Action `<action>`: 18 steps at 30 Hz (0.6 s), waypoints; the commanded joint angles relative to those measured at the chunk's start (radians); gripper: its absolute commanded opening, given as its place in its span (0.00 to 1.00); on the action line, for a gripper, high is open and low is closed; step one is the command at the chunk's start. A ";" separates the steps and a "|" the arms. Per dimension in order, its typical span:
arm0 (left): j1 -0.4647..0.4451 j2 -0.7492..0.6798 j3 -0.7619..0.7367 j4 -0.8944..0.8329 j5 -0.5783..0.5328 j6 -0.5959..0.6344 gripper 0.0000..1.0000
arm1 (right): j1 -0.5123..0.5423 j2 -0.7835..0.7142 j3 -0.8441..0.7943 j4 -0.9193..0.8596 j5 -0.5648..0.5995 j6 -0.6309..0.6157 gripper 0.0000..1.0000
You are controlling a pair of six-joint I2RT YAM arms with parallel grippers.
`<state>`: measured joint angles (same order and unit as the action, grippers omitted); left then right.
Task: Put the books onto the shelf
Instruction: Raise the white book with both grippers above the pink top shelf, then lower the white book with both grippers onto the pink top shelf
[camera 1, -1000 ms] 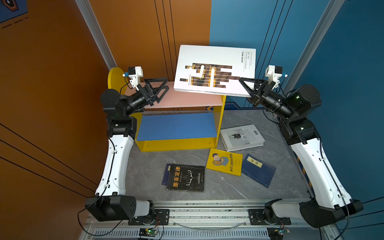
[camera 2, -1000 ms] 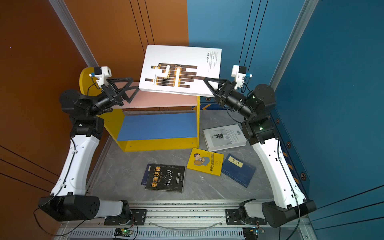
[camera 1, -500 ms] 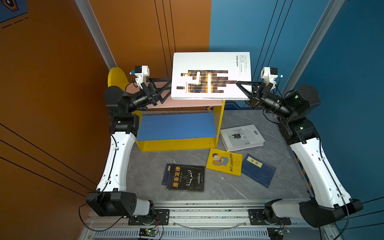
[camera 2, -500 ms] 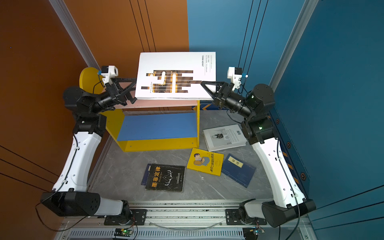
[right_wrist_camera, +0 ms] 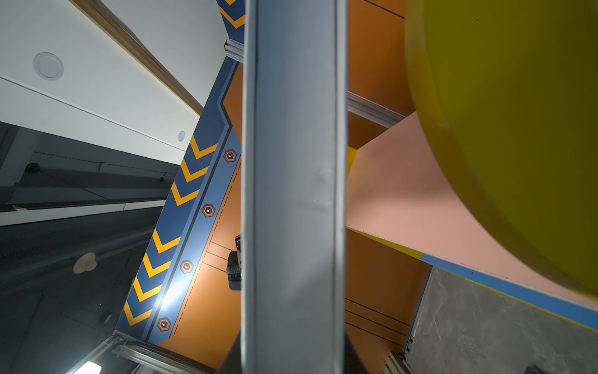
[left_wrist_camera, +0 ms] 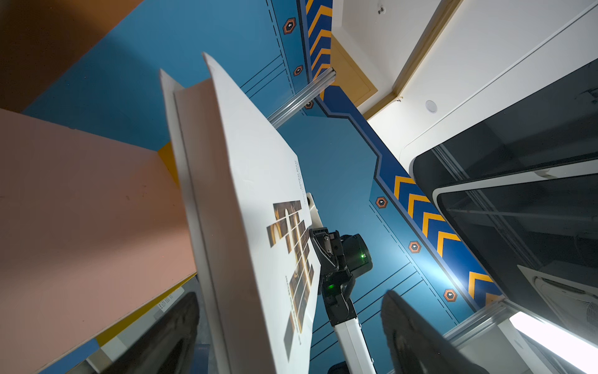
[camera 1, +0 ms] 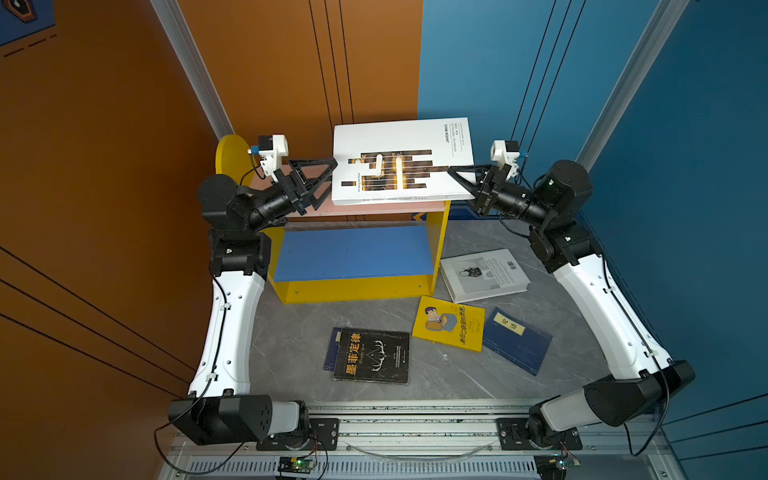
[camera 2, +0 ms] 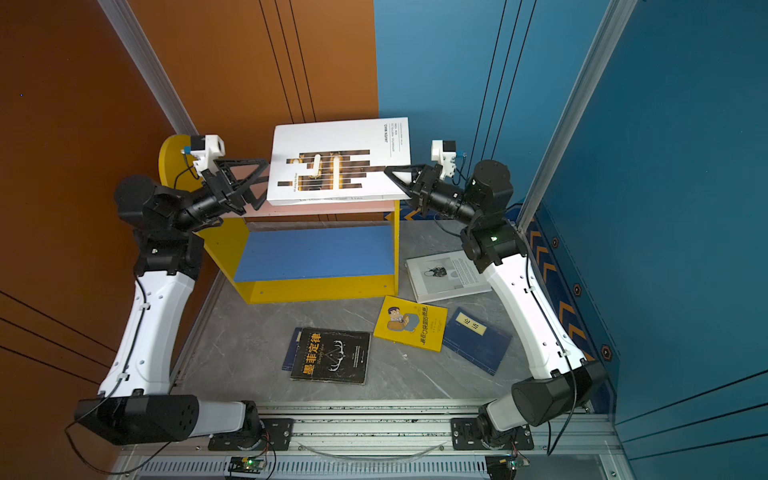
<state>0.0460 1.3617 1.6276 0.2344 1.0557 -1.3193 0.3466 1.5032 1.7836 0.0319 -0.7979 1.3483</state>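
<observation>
Levelled and lowered since a second ago, the white brown-blocked book [camera 1: 401, 162] hangs tilted over the pink upper board [camera 1: 374, 209] of the shelf [camera 1: 353, 286]. Nearest, other books [camera 1: 372, 357] lie on the counter [camera 1: 291, 340]. Left fingers [camera 1: 324, 162] straddle the white book's left edge, spread; right fingers [camera 1: 455, 171] pinch its right edge. Likely heavy and stiff; hold both side edges.

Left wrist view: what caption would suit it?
Right gripper holds the white book beside the pink board, its near edge between the open left gripper.

The white book [camera 1: 401, 162] has swung square over the pink board [camera 1: 365, 211]; left gripper [camera 1: 328, 183] now straddles it
</observation>
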 commanded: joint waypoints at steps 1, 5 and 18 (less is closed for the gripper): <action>-0.016 0.008 0.033 -0.098 0.012 0.103 0.87 | 0.012 0.003 0.054 0.099 -0.029 0.020 0.22; -0.028 0.011 0.056 -0.169 0.003 0.155 0.72 | 0.026 0.033 0.060 0.115 -0.031 0.028 0.22; 0.019 -0.016 0.023 -0.208 -0.057 0.192 0.29 | 0.045 0.042 0.058 -0.082 0.072 -0.140 0.66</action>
<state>0.0368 1.3663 1.6451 0.0372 1.0435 -1.1732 0.3889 1.5673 1.8069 0.0055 -0.7635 1.2819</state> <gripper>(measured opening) 0.293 0.636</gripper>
